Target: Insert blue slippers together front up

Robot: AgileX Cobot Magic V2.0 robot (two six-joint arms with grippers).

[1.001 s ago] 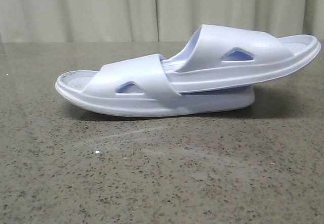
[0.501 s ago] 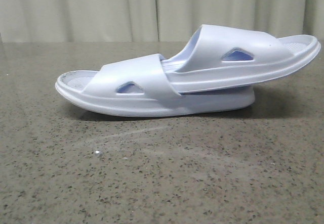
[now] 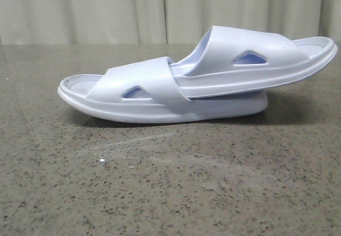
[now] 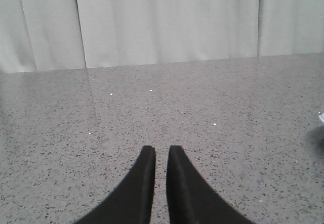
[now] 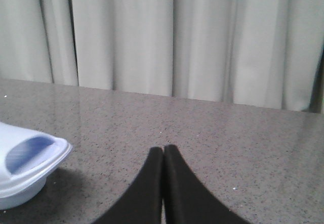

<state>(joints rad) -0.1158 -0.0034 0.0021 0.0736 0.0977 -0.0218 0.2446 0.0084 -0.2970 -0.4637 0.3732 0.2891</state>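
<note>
- Two slippers in all: the lower slipper (image 3: pixel 133 95) lies sole-down on the counter (image 3: pixel 170 182), and the upper slipper (image 3: pixel 256 60) has one end pushed under the lower one's strap, its body resting tilted on the lower one's heel.
- Both have their straps facing up, so by my reading the pair is already joined as the task asks; they sit mid-counter in the front view, towards the far edge.
- Two grippers. The left gripper (image 4: pixel 161 158) has its jaws nearly together with a thin gap and nothing between them; only bare counter lies ahead of it.
- The right gripper (image 5: pixel 163 155) has its jaws pressed together, empty; one end of a slipper (image 5: pixel 30 168) sits beside it, apart from the fingers.
- Neither gripper shows in the front view, so both are clear of the pair.
- What remains looks like staying clear: any move should go away from the slippers, since a nudge to the overhanging upper end could tip it out of the strap.
- If a check shows the insert is shallow, push along the slipper's length, not from the side.
- One counter, one curtain (image 3: pixel 170 12) behind.
</note>
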